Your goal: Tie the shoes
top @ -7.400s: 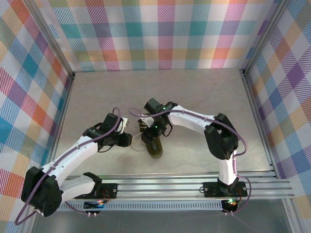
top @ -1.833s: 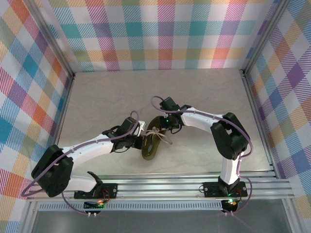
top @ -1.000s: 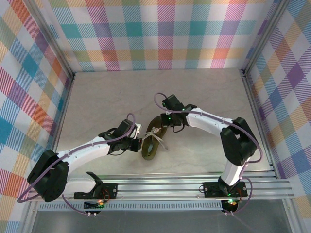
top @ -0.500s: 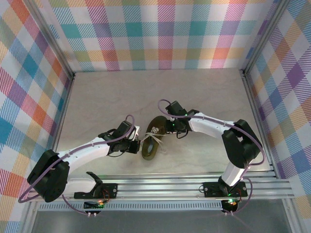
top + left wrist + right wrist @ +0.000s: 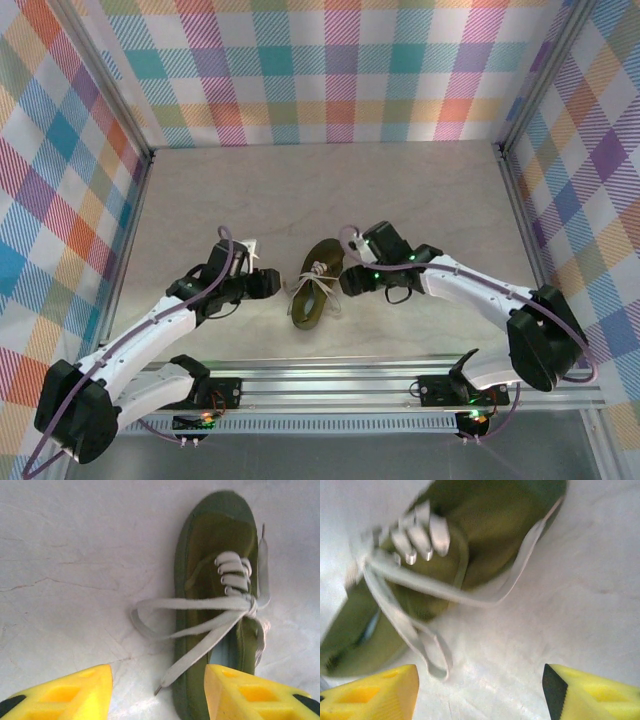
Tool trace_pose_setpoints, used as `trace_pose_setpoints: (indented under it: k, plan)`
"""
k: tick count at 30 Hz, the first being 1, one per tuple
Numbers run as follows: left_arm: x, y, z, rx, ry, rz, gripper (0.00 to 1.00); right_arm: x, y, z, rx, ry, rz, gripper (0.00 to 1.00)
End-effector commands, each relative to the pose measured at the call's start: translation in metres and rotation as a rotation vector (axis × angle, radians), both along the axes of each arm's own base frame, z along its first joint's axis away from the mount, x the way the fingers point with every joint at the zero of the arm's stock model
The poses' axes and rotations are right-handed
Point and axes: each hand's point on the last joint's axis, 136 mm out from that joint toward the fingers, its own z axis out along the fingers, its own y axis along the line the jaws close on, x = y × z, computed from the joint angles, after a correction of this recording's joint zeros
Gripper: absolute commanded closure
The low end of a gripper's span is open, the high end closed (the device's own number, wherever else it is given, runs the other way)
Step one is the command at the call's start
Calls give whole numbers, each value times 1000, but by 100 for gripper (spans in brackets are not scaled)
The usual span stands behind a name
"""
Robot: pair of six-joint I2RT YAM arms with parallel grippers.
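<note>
Slack in the cream-white laces (image 5: 200, 603) of the small olive-green shoe (image 5: 215, 545) may let the knot loosen, as left pincer (image 5: 157, 690) and right pincer (image 5: 480, 690) stand released, gripping nothing.

We see the left fingers (image 5: 70, 695) and the right fingers (image 5: 370, 695) parted now and drawn back from the shoe (image 5: 205, 555), its laces (image 5: 200, 603) released and lying loose.

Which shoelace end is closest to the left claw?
The lace end lying on the table beside the shoe, just ahead of the open left claw. The other end sits farther off by the toe.
</note>
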Motion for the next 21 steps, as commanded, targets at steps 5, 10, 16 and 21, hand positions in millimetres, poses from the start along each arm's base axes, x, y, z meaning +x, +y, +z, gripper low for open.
trace_pose_setpoints:
  k: [5,10,16,21]
  plan:
    - [9,-17,-14,-114,155,40,49,-36,23,-34,-69,62,222,31]
    - [11,-14,-5,106,-6,-246,44,-30,32,-50,-124,65,236,31]
    - [15,-3,-1,325,-124,-504,37,-15,32,-63,-196,25,216,41]
    - [-5,2,-22,460,-138,-825,34,1,20,-54,-264,-70,182,82]
